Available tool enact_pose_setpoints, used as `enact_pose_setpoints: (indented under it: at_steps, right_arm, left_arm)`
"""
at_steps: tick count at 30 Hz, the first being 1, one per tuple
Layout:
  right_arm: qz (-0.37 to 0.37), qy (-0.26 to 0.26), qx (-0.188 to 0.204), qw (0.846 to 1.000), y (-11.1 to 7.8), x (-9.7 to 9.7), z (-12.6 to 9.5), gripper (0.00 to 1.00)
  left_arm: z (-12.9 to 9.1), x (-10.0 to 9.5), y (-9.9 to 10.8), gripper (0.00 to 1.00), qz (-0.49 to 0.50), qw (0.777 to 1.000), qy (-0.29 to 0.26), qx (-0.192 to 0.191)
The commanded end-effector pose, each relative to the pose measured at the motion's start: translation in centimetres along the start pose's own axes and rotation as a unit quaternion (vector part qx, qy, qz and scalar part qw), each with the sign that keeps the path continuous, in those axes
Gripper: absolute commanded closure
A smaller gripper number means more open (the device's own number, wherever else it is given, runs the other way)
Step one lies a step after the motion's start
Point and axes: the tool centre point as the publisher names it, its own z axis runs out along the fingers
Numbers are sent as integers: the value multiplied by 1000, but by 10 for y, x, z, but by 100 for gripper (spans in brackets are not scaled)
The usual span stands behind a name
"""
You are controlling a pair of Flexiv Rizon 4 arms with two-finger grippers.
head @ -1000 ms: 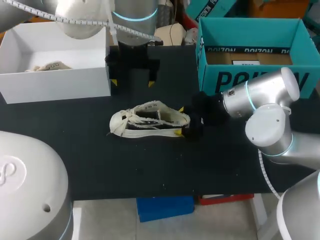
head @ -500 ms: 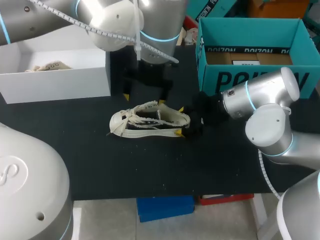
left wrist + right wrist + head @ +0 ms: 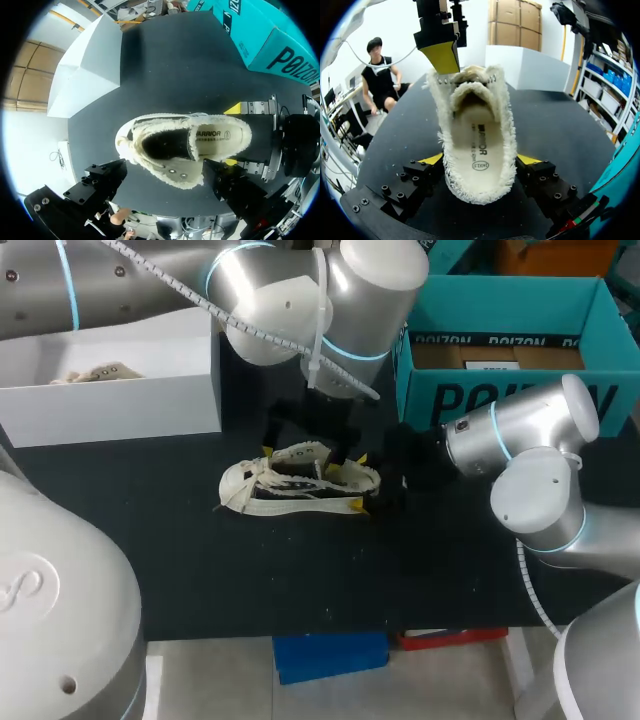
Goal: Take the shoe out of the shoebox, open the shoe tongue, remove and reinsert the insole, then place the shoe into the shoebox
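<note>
Shoe (image 3: 300, 480) upright on sole on black table (image 3: 300, 570), out of teal shoebox (image 3: 500, 400). Long axis runs across table: toe toward robot's left, heel toward right. Insole (image 3: 479, 145) seated inside.
Right gripper (image 3: 358, 482) pinches heel, one yellow tip on each side.
Left gripper (image 3: 300, 455) above lace area, fingers spread wide along shoe's length; contact not discernible.

Cream shoe (image 3: 300, 483), teal shoebox (image 3: 500, 402), white box (image 3: 110, 405), black table (image 3: 300, 570).
</note>
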Motion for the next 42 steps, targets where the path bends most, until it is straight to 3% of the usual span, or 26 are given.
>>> enact_pose_setpoints:
  at_steps: [1, 13, 21, 22, 23, 24, 32, 33, 35, 42]
  right_arm:
    - [0, -1, 1, 1000, 0, 0, 1, 100]
    - [0, -1, 1, 1000, 0, 0, 1, 100]
    - [0, -1, 1, 1000, 0, 0, 1, 100]
    - [0, -1, 1, 1000, 0, 0, 1, 100]
    - [0, -1, 1, 1000, 0, 0, 1, 100]
    - [0, -1, 1, 1000, 0, 0, 1, 100]
    - [0, -1, 1, 1000, 0, 0, 1, 100]
    - [0, -1, 1, 1000, 0, 0, 1, 100]
    - [0, -1, 1, 1000, 0, 0, 1, 100]
    - [0, -1, 1, 1000, 0, 0, 1, 100]
  left_arm:
    - [14, 12, -6, 0, -4, 1000, -30, 2]
    - [38, 20, -10, 0, 2, 998, -63, -13]
    - [43, 16, -12, 0, 12, 997, -80, -16]
    - [44, 15, -13, 5, 13, 996, -84, -14]
    - [44, 14, -13, 36, 20, 996, -86, -19]
    - [45, 14, -13, 44, 23, 995, -91, -18]
    - [47, 10, -14, 69, 33, 994, -100, -20]
    - [47, 10, -14, 75, 34, 994, -100, -19]
    - [46, 10, -15, 100, 39, 994, -99, -18]
    - [43, 9, -15, 100, 41, 994, -97, -12]
